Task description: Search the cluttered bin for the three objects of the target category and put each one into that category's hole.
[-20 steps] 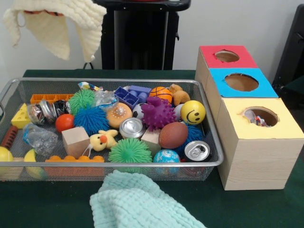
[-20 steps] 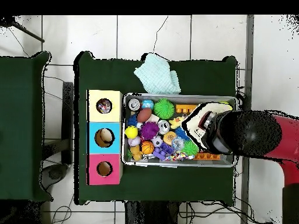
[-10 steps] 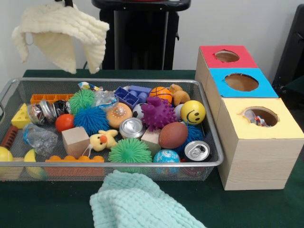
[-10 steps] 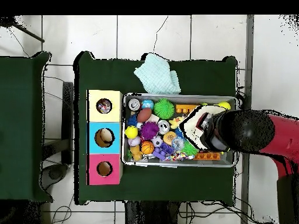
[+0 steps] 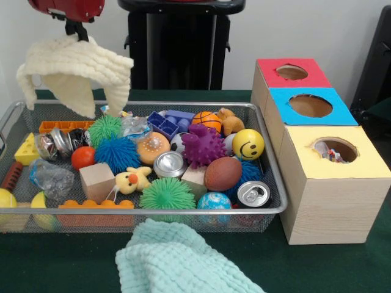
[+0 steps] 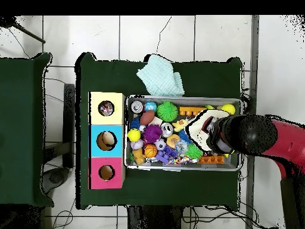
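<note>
- Dropping lower by the half-second, the cream knitted cloth (image 5: pixel 76 70) now hangs over the far left corner of the silver wire-mesh bin (image 5: pixel 278 183), where a second ago it was partly cut off by the top edge of the front view.
- The black gripper (image 5: pixel 77 29) has come into sight under the red arm, its fingers pinched shut on the cloth's top fold.
- In the overhead view the arm (image 6: pixel 250 134) has come down near the bin's end wall, baring the yellow ball (image 6: pixel 228 108) in the corner.
- That cover is off the toys, so the clutter beneath is open to search; a mint-green knitted cloth (image 5: pixel 177 259) already lies on the table in front of the bin.
- Waiting at the bin's side are the red, blue and yellow hole boxes (image 5: pixel 317 131); no target is in hand yet.
</note>
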`<move>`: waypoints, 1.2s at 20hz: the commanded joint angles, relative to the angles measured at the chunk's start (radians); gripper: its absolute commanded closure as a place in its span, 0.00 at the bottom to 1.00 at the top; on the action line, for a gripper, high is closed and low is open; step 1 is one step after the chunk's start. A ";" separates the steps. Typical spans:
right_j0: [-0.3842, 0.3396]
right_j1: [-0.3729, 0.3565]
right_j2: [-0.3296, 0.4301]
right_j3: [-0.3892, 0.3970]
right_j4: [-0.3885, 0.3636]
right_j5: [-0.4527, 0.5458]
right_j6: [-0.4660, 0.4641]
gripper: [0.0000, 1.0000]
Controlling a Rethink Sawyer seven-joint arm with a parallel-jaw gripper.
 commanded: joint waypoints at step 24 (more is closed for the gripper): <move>-0.031 0.102 0.034 -0.101 -0.098 0.023 -0.235 1.00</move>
